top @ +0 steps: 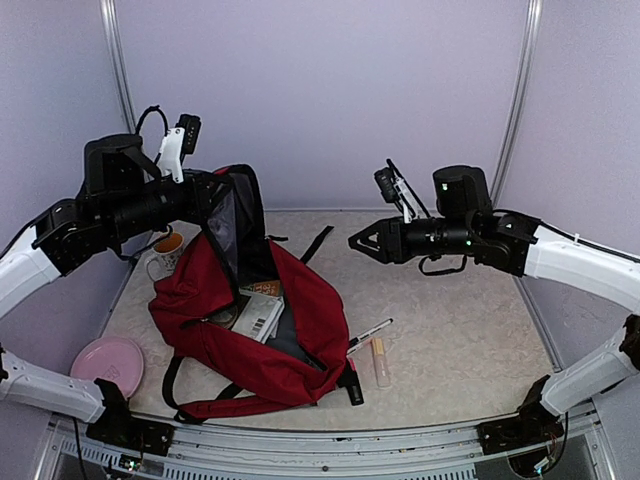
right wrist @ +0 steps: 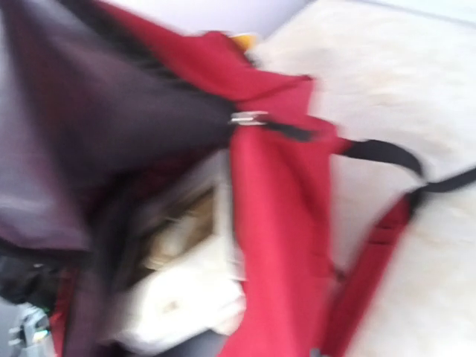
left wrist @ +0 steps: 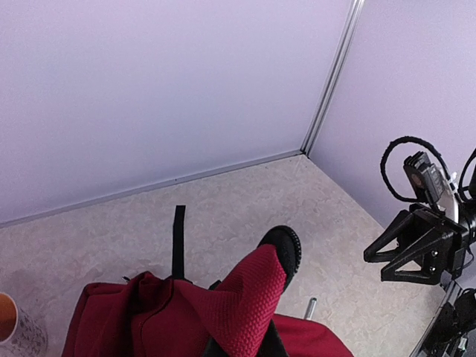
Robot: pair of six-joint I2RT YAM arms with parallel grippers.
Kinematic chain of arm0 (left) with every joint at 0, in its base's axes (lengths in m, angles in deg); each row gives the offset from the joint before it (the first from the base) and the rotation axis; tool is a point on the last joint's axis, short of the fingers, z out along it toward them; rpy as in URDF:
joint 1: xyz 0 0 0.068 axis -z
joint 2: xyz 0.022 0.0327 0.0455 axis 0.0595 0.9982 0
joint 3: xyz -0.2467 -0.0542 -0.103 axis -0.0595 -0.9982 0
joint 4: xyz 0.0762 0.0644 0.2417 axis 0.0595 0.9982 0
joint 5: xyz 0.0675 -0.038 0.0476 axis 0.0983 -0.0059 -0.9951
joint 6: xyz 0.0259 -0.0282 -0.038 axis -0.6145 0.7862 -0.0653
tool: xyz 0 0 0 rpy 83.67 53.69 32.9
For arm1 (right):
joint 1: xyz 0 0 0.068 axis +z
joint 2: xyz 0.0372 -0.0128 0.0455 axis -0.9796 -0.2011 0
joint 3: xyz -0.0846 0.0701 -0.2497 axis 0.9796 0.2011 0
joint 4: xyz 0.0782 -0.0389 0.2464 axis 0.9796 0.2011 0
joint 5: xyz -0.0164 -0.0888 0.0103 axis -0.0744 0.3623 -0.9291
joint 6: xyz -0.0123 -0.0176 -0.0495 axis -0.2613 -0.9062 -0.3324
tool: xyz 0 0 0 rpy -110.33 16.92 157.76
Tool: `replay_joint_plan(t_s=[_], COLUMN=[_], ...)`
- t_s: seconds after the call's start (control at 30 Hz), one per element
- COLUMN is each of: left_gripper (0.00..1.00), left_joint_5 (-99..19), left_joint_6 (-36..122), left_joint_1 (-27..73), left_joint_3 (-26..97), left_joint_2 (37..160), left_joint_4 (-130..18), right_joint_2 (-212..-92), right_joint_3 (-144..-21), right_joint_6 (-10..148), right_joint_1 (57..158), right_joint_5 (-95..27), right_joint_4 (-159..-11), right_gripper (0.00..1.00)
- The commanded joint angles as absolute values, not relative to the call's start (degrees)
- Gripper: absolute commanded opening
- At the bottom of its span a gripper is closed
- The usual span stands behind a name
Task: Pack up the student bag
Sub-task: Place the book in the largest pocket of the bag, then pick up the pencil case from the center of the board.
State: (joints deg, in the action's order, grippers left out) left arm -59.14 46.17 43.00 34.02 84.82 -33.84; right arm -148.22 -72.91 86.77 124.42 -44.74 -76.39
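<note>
Left fingers [top: 206, 195] pinch student bag [top: 300, 310] flap | right fingers [top: 360, 241] spread | pink plate [top: 105, 362]: top view only

Left pincer [top: 207, 192] clamped and raised; right pincer [top: 356, 241] parted, mid-air.

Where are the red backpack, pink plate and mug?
red backpack [top: 322, 300]: overhead view, red side fabric.
pink plate [top: 108, 362]: overhead view, bare centre.
mug [top: 160, 263]: overhead view, patterned outer wall.

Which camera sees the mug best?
The top external view: nearly the whole mug stands beside the student bag. The left wrist view catches only its edge in the bottom corner; the right wrist view is too blurred to tell.
</note>
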Motion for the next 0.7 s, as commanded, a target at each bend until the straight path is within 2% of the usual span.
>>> replay_joint_plan(t_s=[0.0, 0.33, 0.53, 0.67], left_gripper=[0.0, 0.0, 0.0, 0.0], left_joint_5=[-52.6, -46.1, -51.5, -58.2], left_joint_6=[40.3, 31.9, 30.8, 34.5], left_joint_1=[42.8, 45.4, 46.5, 43.3], left_joint_3=[42.9, 65.3, 67.1, 65.2], left_joint_2=[89.0, 105.2, 110.7, 112.4], left_joint_4=[-44.3, -47.4, -47.4, -45.5], right_joint_2=[-146.0, -139.5, -134.9, -133.0], right_joint_3=[-72.6, -73.6, -72.3, -70.6], right_joint_6=[82.9, 80.3, 79.0, 77.5], right_joint_1=[122.6, 118.1, 117.4, 117.6], right_joint_5=[-39.3, -34.7, -35.7, -42.3], right_joint_4=[-68.9, -62.2, -61.5, -63.2], right_gripper=[0.46, 0.48, 0.49, 0.47])
